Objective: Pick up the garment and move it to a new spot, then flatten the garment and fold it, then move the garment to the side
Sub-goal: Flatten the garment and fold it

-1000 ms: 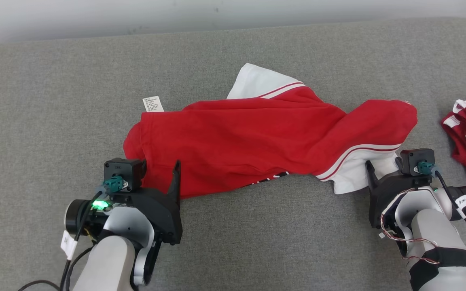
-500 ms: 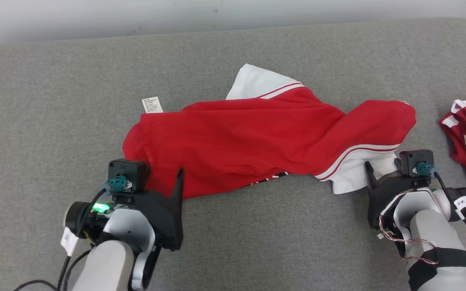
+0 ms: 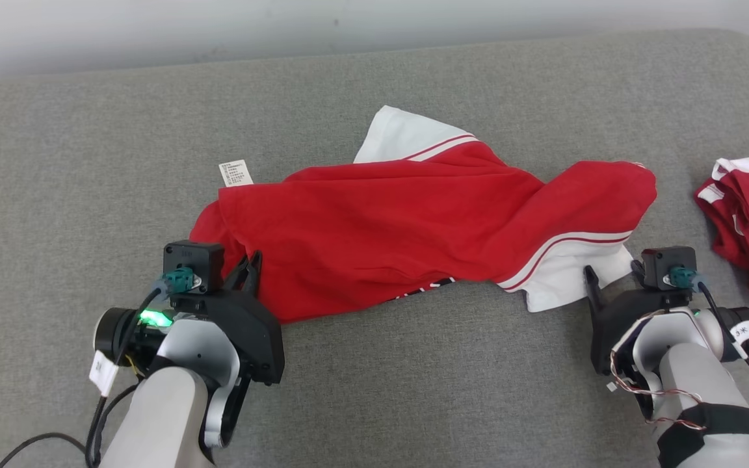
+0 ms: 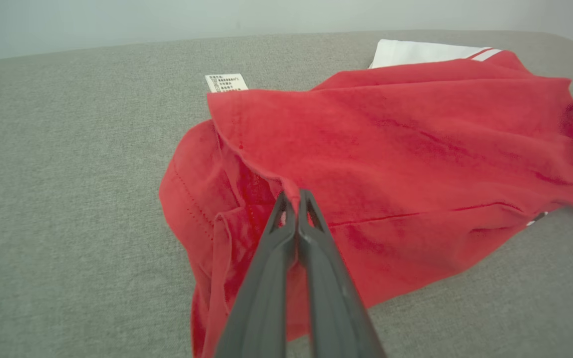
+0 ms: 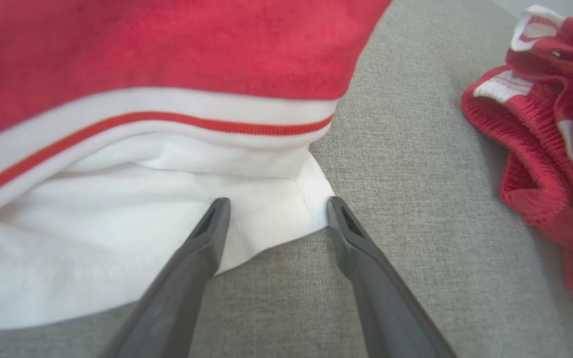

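The garment point(image 3: 413, 221) is a crumpled red shirt with white, red-striped sleeves, lying across the middle of the grey padded surface point(image 3: 413, 377). My left gripper point(image 3: 251, 263) is at its lower left edge and is shut on a pinched fold of red cloth. In the left wrist view the fingertips of the left gripper point(image 4: 292, 196) meet on that fold of the garment point(image 4: 416, 139). My right gripper point(image 3: 610, 273) stands open at the white sleeve's near corner. In the right wrist view the right gripper point(image 5: 277, 203) straddles that corner of the garment point(image 5: 142, 49).
A second bundled red and white garment point(image 3: 748, 221) lies at the right edge, also seen in the right wrist view point(image 5: 550, 134). A white care label point(image 3: 236, 173) sticks out at the shirt's upper left. A pale wall runs behind the surface's far edge.
My left gripper has closed from open onto the shirt's lower left edge. The right gripper stays open at the white sleeve. The whole picture has shifted slightly left.
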Robot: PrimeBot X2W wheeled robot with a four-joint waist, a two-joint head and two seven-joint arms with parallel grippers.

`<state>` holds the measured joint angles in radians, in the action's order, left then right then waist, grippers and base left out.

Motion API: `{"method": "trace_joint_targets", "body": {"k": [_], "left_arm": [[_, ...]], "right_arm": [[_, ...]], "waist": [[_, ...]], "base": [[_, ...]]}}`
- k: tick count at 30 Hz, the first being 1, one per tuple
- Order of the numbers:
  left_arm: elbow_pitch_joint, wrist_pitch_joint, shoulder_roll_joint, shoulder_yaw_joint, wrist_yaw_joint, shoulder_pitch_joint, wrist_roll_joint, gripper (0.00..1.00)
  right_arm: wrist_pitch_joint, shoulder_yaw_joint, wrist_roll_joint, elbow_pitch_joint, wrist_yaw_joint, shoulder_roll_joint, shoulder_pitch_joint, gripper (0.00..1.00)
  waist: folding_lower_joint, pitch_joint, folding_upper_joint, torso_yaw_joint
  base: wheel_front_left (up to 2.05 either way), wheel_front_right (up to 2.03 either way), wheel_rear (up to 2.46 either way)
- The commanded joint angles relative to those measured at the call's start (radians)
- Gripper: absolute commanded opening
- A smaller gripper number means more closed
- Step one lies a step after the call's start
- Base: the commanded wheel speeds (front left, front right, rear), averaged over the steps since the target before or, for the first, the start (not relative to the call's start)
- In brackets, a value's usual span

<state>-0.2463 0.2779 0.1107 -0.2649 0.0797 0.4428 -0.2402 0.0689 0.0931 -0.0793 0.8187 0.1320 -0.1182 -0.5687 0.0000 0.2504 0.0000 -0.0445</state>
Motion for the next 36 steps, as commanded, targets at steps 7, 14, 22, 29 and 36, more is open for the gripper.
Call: {"method": "trace_joint_targets", "body": {"k": [7, 14, 22, 29, 36], "left_arm": [[0.020, -0.077, -0.015, -0.006, 0.013, -0.065, -0.023, 0.00], [0.011, -0.117, -0.027, -0.018, 0.020, -0.083, -0.035, 0.00], [0.002, -0.130, -0.028, -0.024, 0.016, -0.054, -0.040, 0.00], [-0.013, -0.151, -0.029, -0.029, 0.011, -0.042, -0.046, 0.00], [-0.012, -0.211, -0.033, -0.012, -0.005, -0.063, -0.092, 0.00]], "right_arm": [[0.019, 0.004, 0.033, -0.033, -0.003, -0.050, 0.091, 1.00], [0.060, 0.000, 0.043, -0.086, -0.004, -0.072, 0.099, 1.00], [0.144, -0.010, 0.056, -0.061, -0.004, -0.074, 0.056, 1.00], [0.174, -0.058, 0.114, -0.018, -0.003, -0.065, 0.045, 0.00], [0.080, -0.081, 0.188, -0.104, -0.003, -0.079, 0.051, 0.00]], "waist": [[0.0000, -0.005, 0.0000, 0.025], [0.0000, 0.013, 0.0000, 0.028], [0.0000, 0.027, 0.0000, 0.030], [0.0000, 0.020, 0.0000, 0.039], [0.0000, -0.015, 0.0000, 0.038]], "base": [[0.00, 0.00, 0.00], [0.00, 0.00, 0.00], [0.00, 0.00, 0.00], [0.00, 0.00, 0.00], [0.00, 0.00, 0.00]]}}
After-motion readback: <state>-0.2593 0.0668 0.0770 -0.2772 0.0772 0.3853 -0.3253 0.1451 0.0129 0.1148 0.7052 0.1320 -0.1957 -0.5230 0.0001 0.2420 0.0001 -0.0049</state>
